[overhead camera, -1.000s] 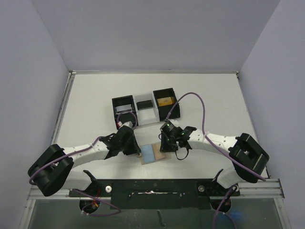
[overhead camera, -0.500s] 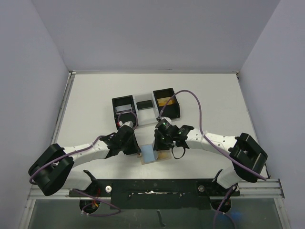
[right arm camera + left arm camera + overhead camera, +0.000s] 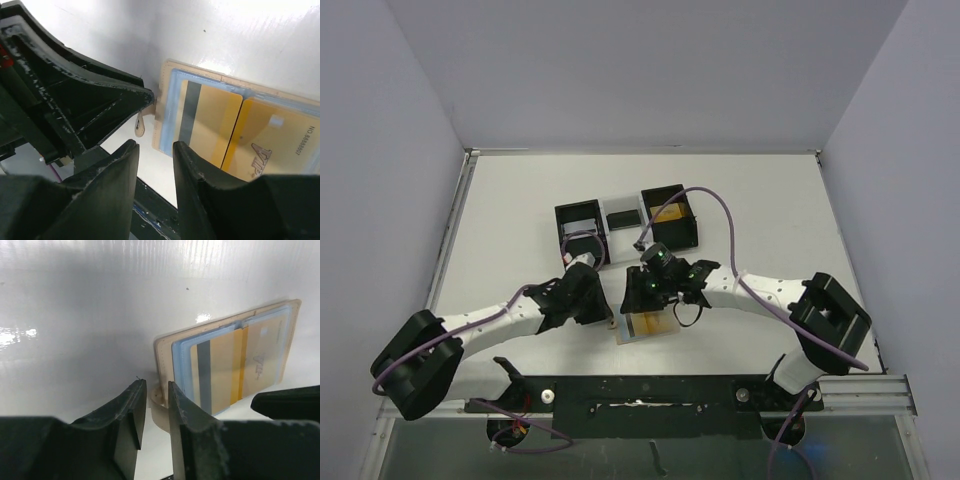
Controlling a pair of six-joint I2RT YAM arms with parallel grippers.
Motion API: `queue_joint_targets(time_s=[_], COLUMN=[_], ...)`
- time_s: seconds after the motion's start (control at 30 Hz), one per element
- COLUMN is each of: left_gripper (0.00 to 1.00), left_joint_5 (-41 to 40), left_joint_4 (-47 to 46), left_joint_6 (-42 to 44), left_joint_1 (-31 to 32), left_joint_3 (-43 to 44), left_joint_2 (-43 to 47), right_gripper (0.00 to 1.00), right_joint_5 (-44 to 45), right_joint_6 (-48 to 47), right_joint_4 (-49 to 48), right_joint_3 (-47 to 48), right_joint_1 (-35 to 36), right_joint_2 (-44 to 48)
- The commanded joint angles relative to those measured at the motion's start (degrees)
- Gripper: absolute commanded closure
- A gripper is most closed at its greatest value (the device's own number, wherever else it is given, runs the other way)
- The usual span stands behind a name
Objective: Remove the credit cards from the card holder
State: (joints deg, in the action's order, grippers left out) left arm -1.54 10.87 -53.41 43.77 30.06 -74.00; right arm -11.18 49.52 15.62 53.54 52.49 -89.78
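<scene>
The tan card holder (image 3: 665,329) lies open and flat on the table near the front edge. Its pockets show credit cards (image 3: 220,370): gold ones, one with a grey stripe, framed by light blue edges (image 3: 172,115). My left gripper (image 3: 156,385) sits low at the holder's left edge. Its jaws stand a narrow gap apart, with the holder's small round tab (image 3: 158,396) in that gap. My right gripper (image 3: 154,145) hovers over the holder's left end (image 3: 635,300), open, with only bare table between its fingers. The two grippers almost meet tip to tip.
A three-compartment tray (image 3: 623,235), black at both ends and white in the middle, stands behind the holder with small items inside. A black rail (image 3: 650,395) runs along the table's near edge just in front of the holder. Grey walls enclose the table.
My right gripper has moved left across the holder toward the left gripper. The blue-grey face seen on the holder earlier has given way to gold cards. Both jaws have widened a little.
</scene>
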Motion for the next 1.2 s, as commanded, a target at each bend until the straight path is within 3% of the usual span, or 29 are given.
queue_joint_targets(time_s=[0.0,0.13,0.27,0.63,1.17], left_gripper=[0.74,0.69,0.65,0.66,0.71], left_joint_5=[-3.84,-3.76,1.42,10.48,6.02], left_joint_4=[3.22,3.38,-1.41,-6.89,-3.71], left_joint_6=[-0.66,-0.37,2.02,3.67,2.1], left_joint_1=[-0.22,-0.26,-0.19,0.92,1.14], left_joint_3=[2.41,3.49,5.12,8.89,6.07], left_joint_2=[5.65,8.35,8.26,-2.81,-6.67], right_gripper=[0.64,0.62,0.59,0.59,0.7], right_joint_5=[-0.46,0.25,-0.51,-5.65,-7.5], right_joint_6=[0.94,3.96,6.85,11.52,11.8], right_joint_4=[-5.33,-7.47,-11.74,-21.69,-20.91], right_joint_3=[-1.94,-7.81,-13.0,-18.9,-17.56], right_joint_1=[-2.4,-5.78,-7.65,-8.81,-8.98], right_joint_2=[4.75,8.31,11.51,10.04,2.28])
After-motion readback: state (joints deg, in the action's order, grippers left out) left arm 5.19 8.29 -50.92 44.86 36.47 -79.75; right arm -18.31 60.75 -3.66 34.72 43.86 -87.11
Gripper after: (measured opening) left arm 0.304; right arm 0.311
